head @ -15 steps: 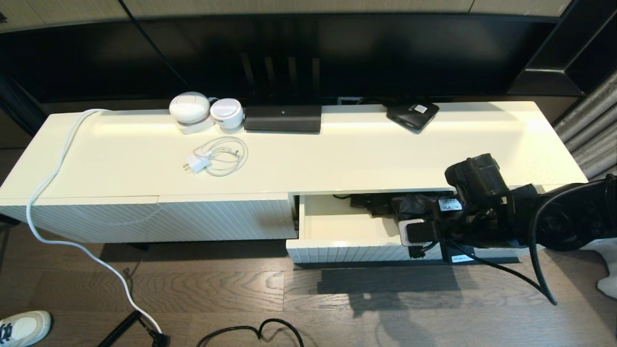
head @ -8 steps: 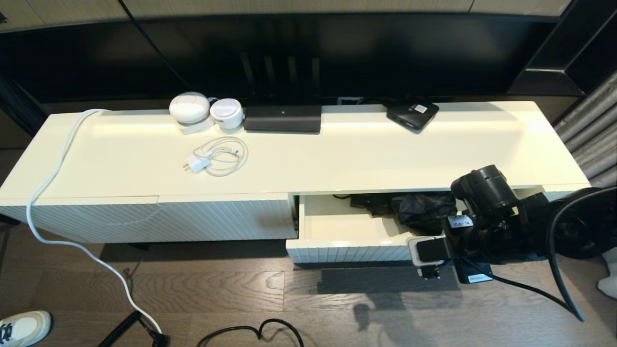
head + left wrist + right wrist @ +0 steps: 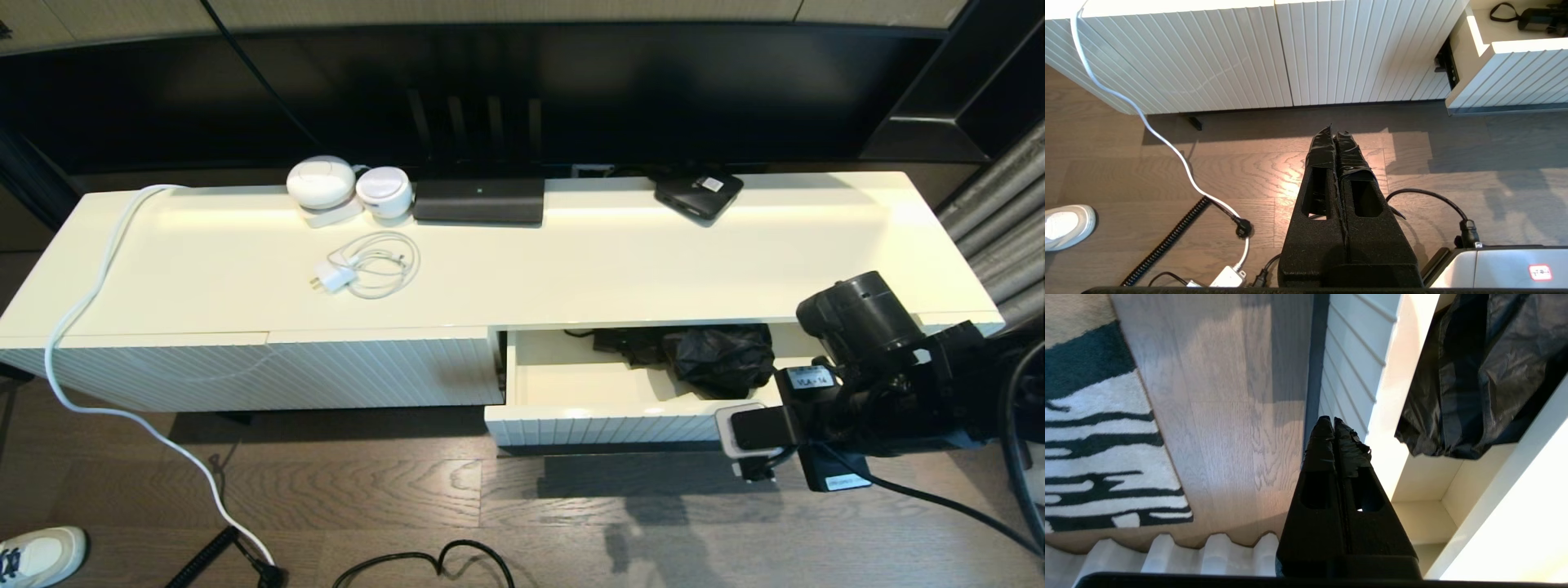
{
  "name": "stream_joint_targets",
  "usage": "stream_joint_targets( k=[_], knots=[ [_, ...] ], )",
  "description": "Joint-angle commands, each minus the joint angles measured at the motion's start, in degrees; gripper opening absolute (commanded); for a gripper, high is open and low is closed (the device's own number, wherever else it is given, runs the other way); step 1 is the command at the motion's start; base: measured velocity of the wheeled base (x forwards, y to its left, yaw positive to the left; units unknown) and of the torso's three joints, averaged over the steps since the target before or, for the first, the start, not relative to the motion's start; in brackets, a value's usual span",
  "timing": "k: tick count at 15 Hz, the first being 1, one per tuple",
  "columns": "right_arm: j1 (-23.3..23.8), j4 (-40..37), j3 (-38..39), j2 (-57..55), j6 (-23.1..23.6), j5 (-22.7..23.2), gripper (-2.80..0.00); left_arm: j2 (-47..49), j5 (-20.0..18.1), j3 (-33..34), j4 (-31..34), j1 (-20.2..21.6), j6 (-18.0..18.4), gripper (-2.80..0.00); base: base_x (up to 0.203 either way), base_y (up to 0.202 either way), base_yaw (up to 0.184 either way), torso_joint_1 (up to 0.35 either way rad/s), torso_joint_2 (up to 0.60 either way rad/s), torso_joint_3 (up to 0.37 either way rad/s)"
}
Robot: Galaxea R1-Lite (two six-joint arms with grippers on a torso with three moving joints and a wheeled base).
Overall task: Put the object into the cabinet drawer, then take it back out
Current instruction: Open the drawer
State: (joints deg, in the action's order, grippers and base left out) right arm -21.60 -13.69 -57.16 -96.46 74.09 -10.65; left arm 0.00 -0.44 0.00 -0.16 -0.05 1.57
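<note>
The cabinet drawer (image 3: pixel 604 426) stands pulled open at the cabinet's right half, cream inside, with a fluted front (image 3: pixel 1349 371). The black folding umbrella (image 3: pixel 720 358) lies in it near the back right, its wrinkly fabric (image 3: pixel 1486 375) loose. Its handle and wrist loop (image 3: pixel 1533 18) show in the left wrist view. My right gripper (image 3: pixel 1333 421) is shut and empty, just outside the drawer's front edge, apart from the umbrella. The right arm (image 3: pixel 878 384) hangs at the drawer's right end. My left gripper (image 3: pixel 1335 132) is shut and empty above the floor in front of the cabinet's left panels.
On the cabinet top sit two white round devices (image 3: pixel 322 184), a white charger with coiled cable (image 3: pixel 367 265), a long black device (image 3: pixel 478 200) and a flat black box with a label (image 3: pixel 699 194). Cables (image 3: pixel 424 563) and a shoe (image 3: pixel 41 555) lie on the floor.
My right arm has drawn back out of the drawer, rightwards and towards me. The umbrella stays lying in the drawer, now uncovered.
</note>
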Motion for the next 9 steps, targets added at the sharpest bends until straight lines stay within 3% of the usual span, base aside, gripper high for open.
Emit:
stream_joint_targets(
  k=[1,9],
  knots=[
    [-0.06,-1.23,-1.51,2.2,0.4,-0.07,-2.8,0.09,0.0,0.09,-0.02,0.02,0.01,-2.8,0.0,0.0,0.0,0.0,0.0,0.0],
    [-0.54,6.99,-5.95,-6.19,-0.08,-0.07,-2.8,0.09,0.0,0.09,-0.02,-0.04,0.01,-2.8,0.0,0.0,0.0,0.0,0.0,0.0]
  ],
)
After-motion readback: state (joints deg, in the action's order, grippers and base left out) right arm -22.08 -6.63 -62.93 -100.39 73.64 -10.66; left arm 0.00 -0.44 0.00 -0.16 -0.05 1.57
